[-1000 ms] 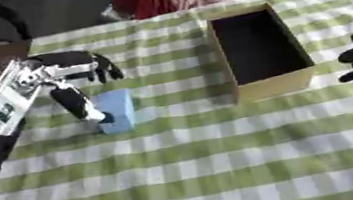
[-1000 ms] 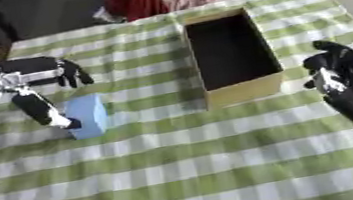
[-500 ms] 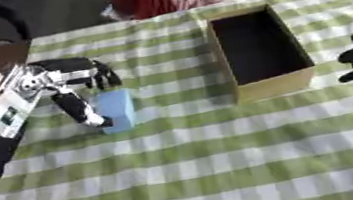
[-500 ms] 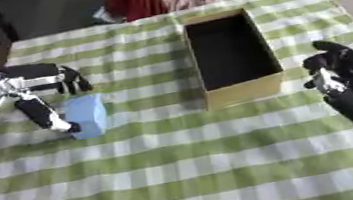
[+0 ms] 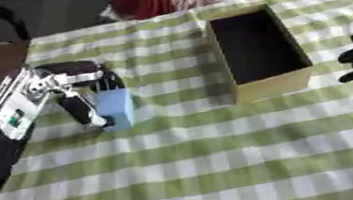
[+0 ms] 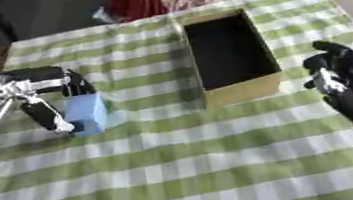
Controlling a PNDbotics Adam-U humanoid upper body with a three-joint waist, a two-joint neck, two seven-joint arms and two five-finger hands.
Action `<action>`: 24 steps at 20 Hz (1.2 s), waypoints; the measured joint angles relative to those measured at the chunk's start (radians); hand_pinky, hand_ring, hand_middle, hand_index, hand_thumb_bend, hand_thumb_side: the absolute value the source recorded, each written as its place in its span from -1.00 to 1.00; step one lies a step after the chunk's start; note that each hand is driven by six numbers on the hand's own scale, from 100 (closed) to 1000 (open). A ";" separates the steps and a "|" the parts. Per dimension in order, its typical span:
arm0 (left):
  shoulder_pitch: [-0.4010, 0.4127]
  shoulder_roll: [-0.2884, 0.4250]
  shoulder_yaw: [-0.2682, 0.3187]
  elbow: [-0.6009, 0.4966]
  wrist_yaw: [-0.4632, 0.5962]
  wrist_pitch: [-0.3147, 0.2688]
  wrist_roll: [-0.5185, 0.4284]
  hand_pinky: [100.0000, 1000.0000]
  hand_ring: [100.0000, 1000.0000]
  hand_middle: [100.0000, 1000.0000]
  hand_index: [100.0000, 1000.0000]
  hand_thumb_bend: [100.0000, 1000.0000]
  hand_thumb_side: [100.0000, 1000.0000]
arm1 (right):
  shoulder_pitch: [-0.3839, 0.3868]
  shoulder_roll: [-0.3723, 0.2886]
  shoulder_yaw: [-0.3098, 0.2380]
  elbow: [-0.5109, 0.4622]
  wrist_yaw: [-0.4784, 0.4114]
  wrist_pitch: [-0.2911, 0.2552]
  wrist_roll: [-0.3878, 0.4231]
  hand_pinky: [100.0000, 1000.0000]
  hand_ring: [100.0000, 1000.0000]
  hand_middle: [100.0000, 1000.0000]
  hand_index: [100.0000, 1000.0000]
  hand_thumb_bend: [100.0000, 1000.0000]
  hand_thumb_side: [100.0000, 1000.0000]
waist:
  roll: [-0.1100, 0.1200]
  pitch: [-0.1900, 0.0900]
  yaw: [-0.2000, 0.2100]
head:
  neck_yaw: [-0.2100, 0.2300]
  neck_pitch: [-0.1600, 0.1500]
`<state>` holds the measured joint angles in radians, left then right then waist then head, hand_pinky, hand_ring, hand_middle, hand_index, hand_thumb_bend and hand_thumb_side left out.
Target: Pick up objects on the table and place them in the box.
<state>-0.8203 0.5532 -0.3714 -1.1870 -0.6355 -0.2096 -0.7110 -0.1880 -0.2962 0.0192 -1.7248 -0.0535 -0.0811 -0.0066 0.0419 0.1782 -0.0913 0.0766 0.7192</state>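
closing in, left hand point(image 5: 72, 90) fingers now pinch the blue block point(image 5: 116, 108); box point(image 5: 256, 49) still empty, nothing placed.

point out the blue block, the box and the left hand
blue block point(image 5: 117, 108): left eye view, on its front face
box point(image 5: 273, 84): left eye view, on its near outer wall
left hand point(image 5: 75, 89): left eye view, on its palm, fingers curled round the block

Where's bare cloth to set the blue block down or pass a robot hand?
Bare: the whole near half of the checked tablecloth, and the strip between blue block and box. Crowded: left robot hand around the block; right robot hand beside the box.
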 measured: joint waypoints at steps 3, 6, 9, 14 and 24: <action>0.000 0.000 0.004 -0.005 -0.005 0.008 0.026 0.27 0.09 -0.28 0.40 -0.45 -0.88 | 0.000 0.000 0.000 0.002 0.000 0.000 0.000 0.06 0.49 0.20 0.70 -1.00 -0.17 | 0.000 0.000 0.000 | 0.000 0.000; -0.004 0.001 0.016 -0.033 0.002 0.020 0.050 0.27 0.08 -0.29 0.40 -0.48 -0.88 | 0.000 0.000 0.000 0.005 0.000 0.000 0.000 0.06 0.49 0.20 0.70 -1.00 -0.17 | 0.000 0.000 0.001 | 0.000 0.000; -0.027 0.001 0.028 -0.061 0.013 0.035 0.071 0.27 0.08 -0.29 0.39 -0.51 -0.89 | 0.000 0.000 0.000 0.005 0.000 0.000 0.001 0.06 0.49 0.20 0.70 -1.00 -0.17 | 0.000 -0.003 0.001 | 0.000 0.000; -0.099 -0.025 0.040 -0.080 0.011 0.051 0.118 0.26 0.07 -0.27 0.40 -0.55 -0.90 | 0.003 0.000 0.007 0.006 0.000 0.002 0.009 0.06 0.49 0.19 0.69 -1.00 -0.17 | -0.002 -0.011 -0.004 | 0.005 0.000; -0.219 -0.231 0.050 0.005 -0.040 0.004 0.231 0.27 0.13 -0.23 0.42 -0.66 -0.96 | -0.006 0.005 0.043 0.013 -0.002 0.005 0.050 0.06 0.48 0.19 0.69 -1.00 -0.17 | -0.007 -0.013 -0.047 | 0.034 -0.001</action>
<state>-1.0393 0.3223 -0.3210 -1.1817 -0.6756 -0.2058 -0.4803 -0.1941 -0.2916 0.0620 -1.7120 -0.0556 -0.0766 0.0430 0.0351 0.1648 -0.1380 0.1103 0.7184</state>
